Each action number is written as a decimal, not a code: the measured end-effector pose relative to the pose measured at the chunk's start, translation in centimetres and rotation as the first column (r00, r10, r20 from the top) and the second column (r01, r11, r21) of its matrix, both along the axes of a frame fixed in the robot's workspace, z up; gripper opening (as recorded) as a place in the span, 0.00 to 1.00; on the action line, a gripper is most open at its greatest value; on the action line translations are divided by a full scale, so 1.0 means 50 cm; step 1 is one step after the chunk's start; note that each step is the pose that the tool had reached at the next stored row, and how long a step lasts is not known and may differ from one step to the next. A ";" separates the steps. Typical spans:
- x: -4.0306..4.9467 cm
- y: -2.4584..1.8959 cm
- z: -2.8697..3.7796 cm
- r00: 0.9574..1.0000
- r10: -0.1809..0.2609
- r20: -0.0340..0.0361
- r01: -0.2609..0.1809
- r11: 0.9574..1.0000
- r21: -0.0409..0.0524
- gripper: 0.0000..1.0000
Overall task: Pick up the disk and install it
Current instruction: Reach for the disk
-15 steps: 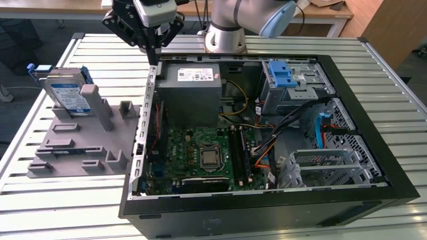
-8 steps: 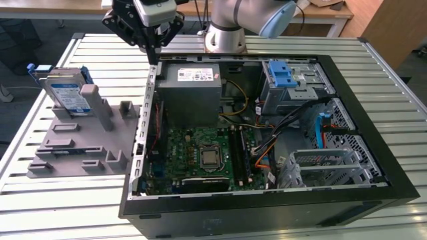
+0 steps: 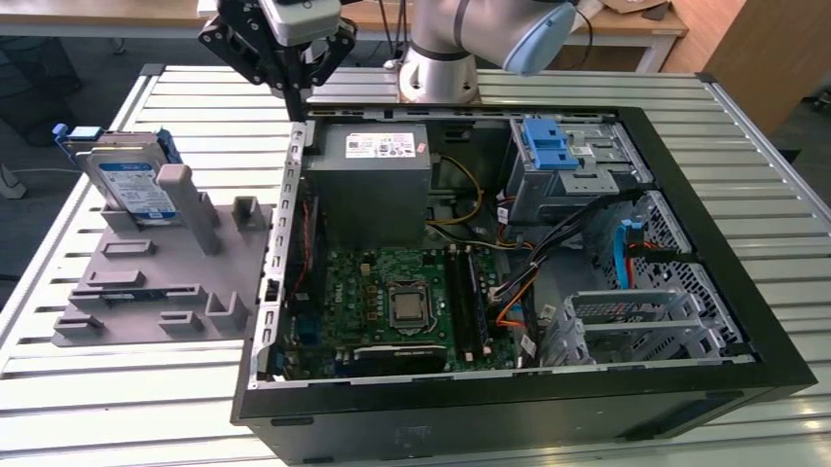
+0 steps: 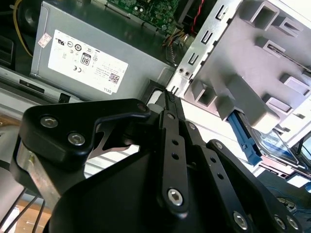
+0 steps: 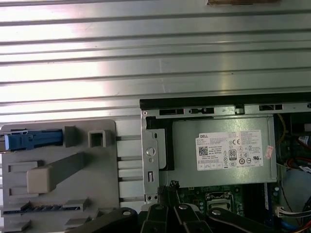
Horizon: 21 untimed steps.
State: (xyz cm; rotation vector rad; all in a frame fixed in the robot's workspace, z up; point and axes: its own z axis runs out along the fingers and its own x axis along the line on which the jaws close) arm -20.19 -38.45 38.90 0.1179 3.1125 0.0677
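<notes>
Disk [image 3: 130,185] upright in fixture plate [image 3: 156,282], computer case [image 3: 520,413] beside

The table [image 3: 117,389] is ribbed, glossy bare metal, the fixture plate [image 3: 169,282] matt grey plastic, the disk [image 3: 130,185] dull silver metal with a blue plastic bracket [image 3: 81,131], and the power supply [image 3: 370,195] matt grey sheet metal with a paper sticker [image 3: 380,146].

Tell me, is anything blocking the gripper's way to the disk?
Nothing visible does. The gripper hangs above the edge of the computer case; between it and the disk, upright in the grey fixture plate, lies only open air over the table.
</notes>
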 end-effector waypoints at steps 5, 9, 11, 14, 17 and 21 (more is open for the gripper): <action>-0.004 0.0000 0.000 1.000 0.000 0.000 0.000 1.000 0.000 0.11; -0.004 0.0000 0.000 1.000 0.000 0.000 0.000 1.000 0.000 0.11; -0.004 0.0000 0.000 1.000 0.000 0.000 0.000 1.000 0.000 0.11; -0.006 0.0008 0.000 1.000 0.000 0.000 0.000 1.000 0.000 0.11; -0.010 0.0079 0.000 1.000 0.000 0.000 0.000 1.000 0.000 0.11; -0.020 0.0161 -0.001 1.000 0.000 0.000 0.000 1.000 0.000 0.11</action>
